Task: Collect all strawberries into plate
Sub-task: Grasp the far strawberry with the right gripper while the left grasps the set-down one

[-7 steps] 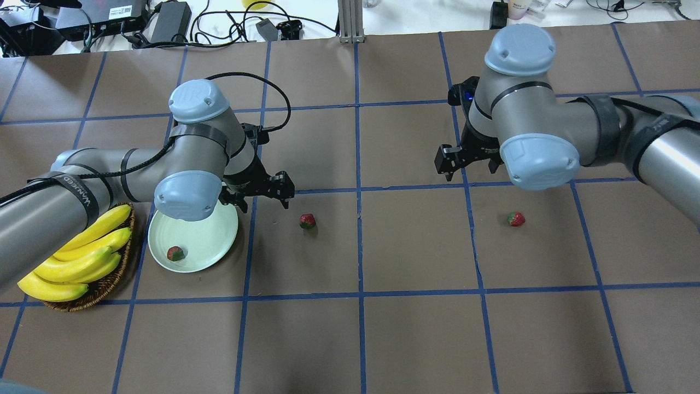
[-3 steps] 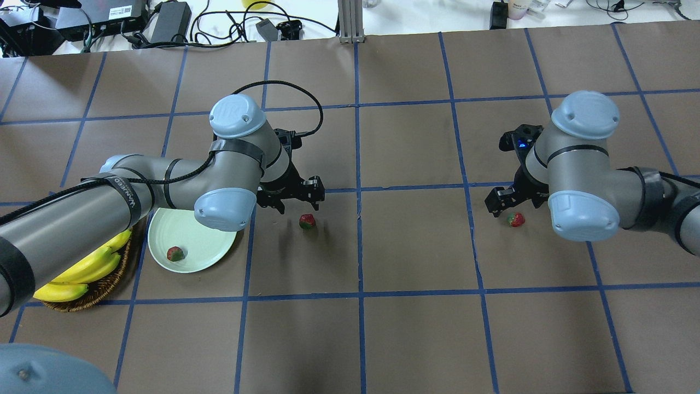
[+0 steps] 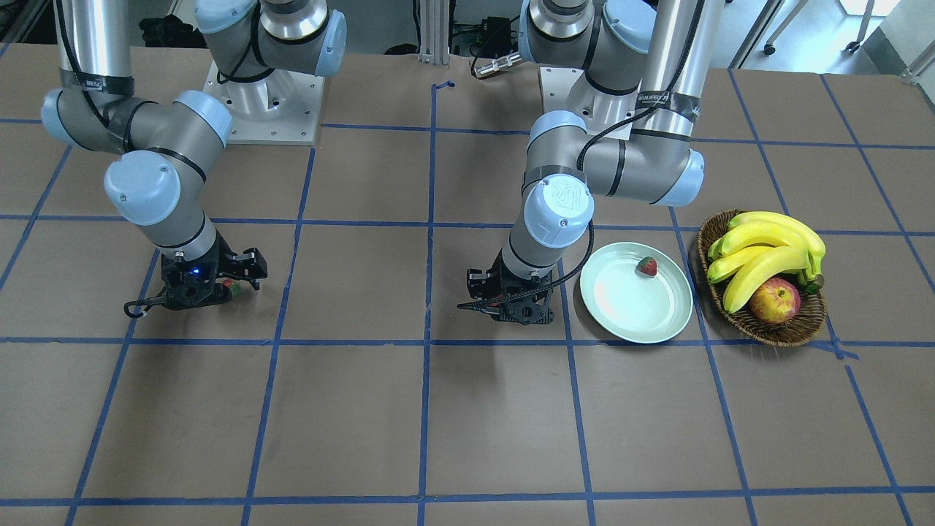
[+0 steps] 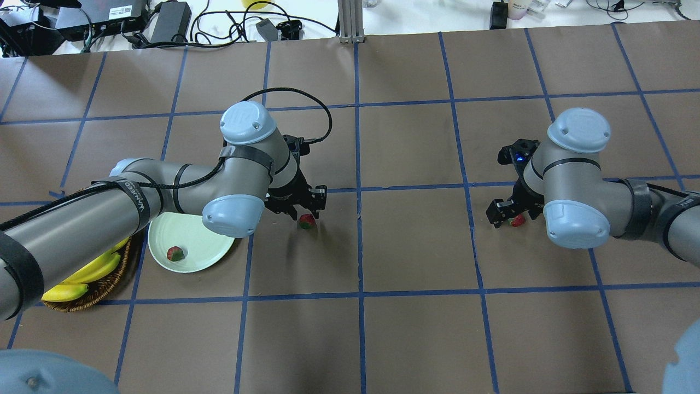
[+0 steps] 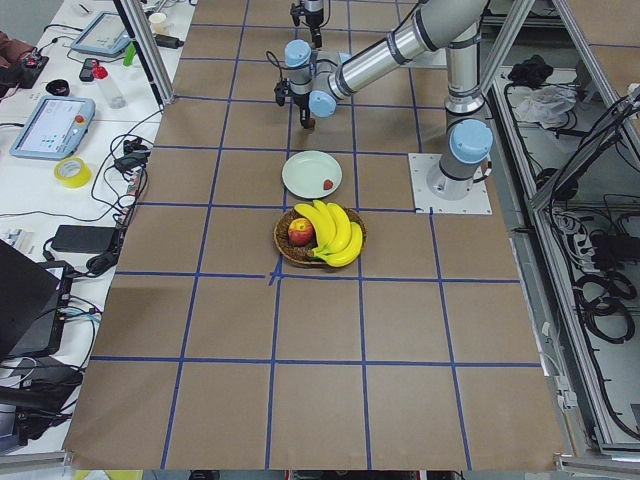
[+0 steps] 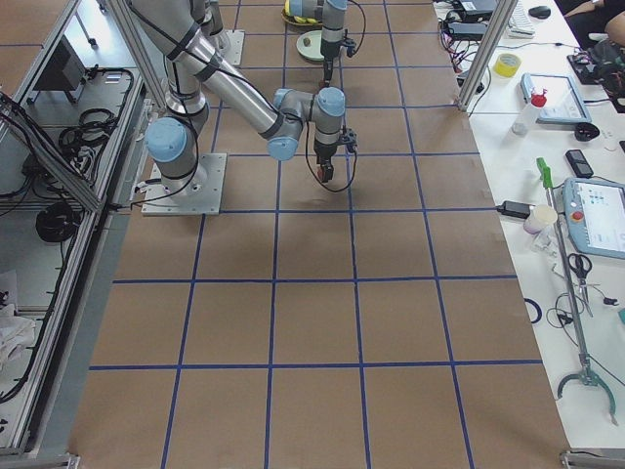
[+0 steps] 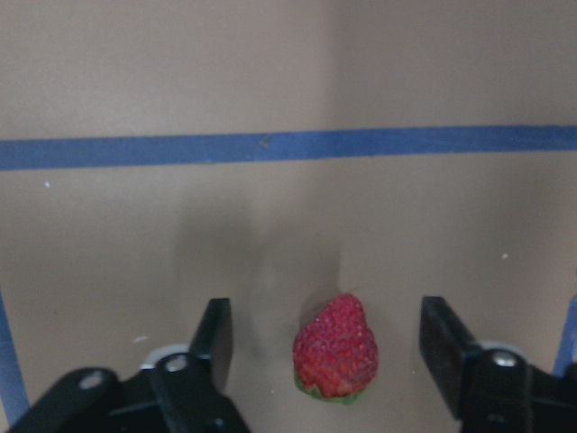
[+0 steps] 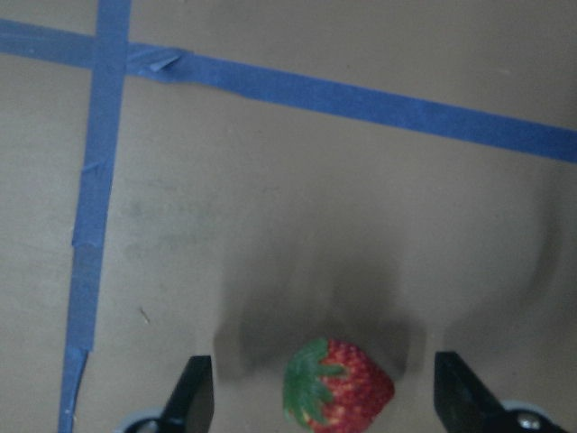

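Note:
One strawberry (image 4: 175, 253) lies in the pale mint plate (image 4: 205, 247), also seen in the front view (image 3: 647, 266). A second strawberry (image 4: 307, 221) lies on the table right of the plate. My left gripper (image 4: 302, 210) is open and low over it, and the berry (image 7: 336, 347) sits between the jaws in the left wrist view. A third strawberry (image 4: 515, 220) lies on the table's right side. My right gripper (image 4: 513, 216) is open and low around it, and the berry (image 8: 338, 385) lies between the jaws in the right wrist view.
A brown wicker basket (image 3: 785, 332) with bananas (image 3: 767, 245) and a red-yellow apple (image 3: 774, 299) stands beside the plate (image 3: 628, 310). Cables and electronics (image 4: 164, 22) lie beyond the table's far edge. Blue tape lines grid the brown table.
My left gripper has moved right and down onto the middle strawberry. My right gripper has moved right and down onto the right strawberry. Both stay open. The berries have not moved.

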You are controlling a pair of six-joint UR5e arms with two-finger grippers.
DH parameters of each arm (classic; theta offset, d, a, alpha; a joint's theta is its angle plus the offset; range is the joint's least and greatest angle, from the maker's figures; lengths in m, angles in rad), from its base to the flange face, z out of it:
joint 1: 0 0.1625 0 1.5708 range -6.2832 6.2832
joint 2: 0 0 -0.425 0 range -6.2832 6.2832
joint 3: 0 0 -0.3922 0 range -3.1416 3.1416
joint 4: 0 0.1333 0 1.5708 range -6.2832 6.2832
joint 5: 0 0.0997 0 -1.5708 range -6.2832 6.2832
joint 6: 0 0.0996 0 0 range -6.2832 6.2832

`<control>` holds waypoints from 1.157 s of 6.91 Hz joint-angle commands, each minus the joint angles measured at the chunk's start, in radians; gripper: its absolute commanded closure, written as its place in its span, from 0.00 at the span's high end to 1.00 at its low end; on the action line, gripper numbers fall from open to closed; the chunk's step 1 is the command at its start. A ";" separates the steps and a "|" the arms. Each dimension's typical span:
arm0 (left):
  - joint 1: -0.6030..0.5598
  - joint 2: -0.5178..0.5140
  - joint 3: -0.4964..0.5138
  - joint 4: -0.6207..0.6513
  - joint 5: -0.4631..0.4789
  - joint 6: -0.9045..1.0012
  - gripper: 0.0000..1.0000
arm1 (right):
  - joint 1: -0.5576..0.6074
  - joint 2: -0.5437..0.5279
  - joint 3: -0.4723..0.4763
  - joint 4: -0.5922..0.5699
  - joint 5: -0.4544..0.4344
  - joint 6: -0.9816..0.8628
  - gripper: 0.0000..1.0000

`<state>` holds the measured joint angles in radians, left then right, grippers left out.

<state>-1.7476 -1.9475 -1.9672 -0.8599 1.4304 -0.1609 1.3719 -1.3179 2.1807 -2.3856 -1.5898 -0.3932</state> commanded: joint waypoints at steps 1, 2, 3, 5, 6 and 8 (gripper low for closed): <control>-0.007 -0.001 -0.033 -0.002 0.002 0.003 0.45 | -0.001 -0.001 -0.002 0.002 -0.005 -0.006 0.11; -0.007 -0.007 -0.033 -0.002 0.002 0.004 0.44 | -0.001 -0.003 -0.008 0.012 -0.007 -0.004 0.00; -0.006 0.002 -0.027 -0.001 0.004 0.006 0.30 | -0.001 -0.006 -0.022 0.020 -0.025 0.007 0.00; 0.008 0.025 0.011 -0.004 0.043 0.093 0.06 | 0.030 -0.015 -0.106 0.137 -0.013 0.112 0.00; 0.066 0.047 0.022 -0.014 0.133 0.109 0.01 | 0.085 -0.015 -0.171 0.217 -0.012 0.178 0.00; 0.225 0.091 0.022 -0.135 0.177 0.204 0.00 | 0.200 -0.011 -0.228 0.253 0.045 0.375 0.02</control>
<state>-1.6135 -1.8797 -1.9472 -0.9274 1.5686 0.0010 1.5051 -1.3309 1.9874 -2.1553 -1.5860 -0.1291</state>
